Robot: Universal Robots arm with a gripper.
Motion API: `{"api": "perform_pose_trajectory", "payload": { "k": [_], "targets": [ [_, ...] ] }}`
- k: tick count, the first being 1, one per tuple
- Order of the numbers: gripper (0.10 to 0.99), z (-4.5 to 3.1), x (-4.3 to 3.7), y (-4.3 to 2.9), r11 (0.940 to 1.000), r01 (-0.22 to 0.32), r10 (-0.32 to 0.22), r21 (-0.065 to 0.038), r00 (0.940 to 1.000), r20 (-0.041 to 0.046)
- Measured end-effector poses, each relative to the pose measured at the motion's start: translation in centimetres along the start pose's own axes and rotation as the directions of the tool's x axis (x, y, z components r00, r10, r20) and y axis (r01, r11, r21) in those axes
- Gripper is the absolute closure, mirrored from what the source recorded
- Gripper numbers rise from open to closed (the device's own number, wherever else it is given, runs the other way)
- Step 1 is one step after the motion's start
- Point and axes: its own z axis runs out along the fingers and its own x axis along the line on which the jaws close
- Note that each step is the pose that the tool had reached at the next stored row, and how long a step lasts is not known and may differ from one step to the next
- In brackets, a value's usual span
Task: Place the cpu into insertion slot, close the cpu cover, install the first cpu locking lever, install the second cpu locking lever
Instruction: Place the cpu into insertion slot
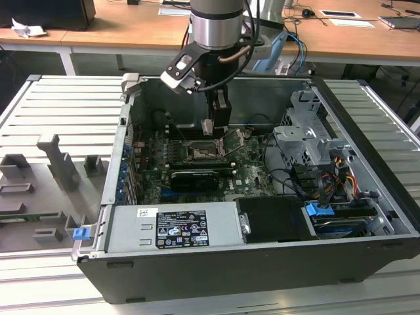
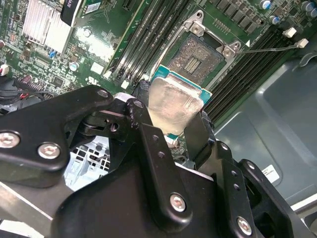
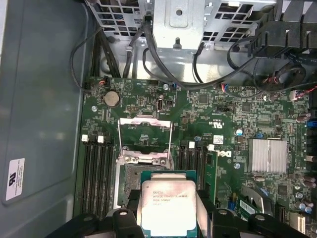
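One gripper (image 1: pixel 212 125) hangs inside one open computer case (image 1: pixel 197 275) in the exterior view. Its two fingers (image 2: pixel 147 143) are spread wide on one cpu (image 2: pixel 173 104), pinching it at two opposite edges. The cpu's silver top faces the camera in both wrist views. It is held off the board, partly over one slot (image 3: pixel 130 181), and is not seated. The slot's dark pin field lies bare in the second wrist view.

One cover (image 3: pixel 145 120) stands open on the side of the slot away from the cpu, its hinge edge at the slot rim. One thin lever (image 2: pixel 270 48) sticks out free from a slot corner.

Two banks of memory slots (image 3: pixel 97 166) flank the slot, one on each side. Also on the board are one finned heatsink (image 3: pixel 267 153) and one coin cell (image 3: pixel 111 98).

In the exterior view, one long black card (image 1: pixel 191 178) lies near the slot. One power supply (image 1: pixel 174 226) sits along the case's near wall.
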Motion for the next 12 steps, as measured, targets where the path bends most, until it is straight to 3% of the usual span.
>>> {"api": "perform_pose_trajectory", "payload": {
  "k": [12],
  "targets": [
    [0.561,0.63,-0.01,-0.06,1.0,0.0,0.0,0.0,1.0,0.0001]
  ]
}}
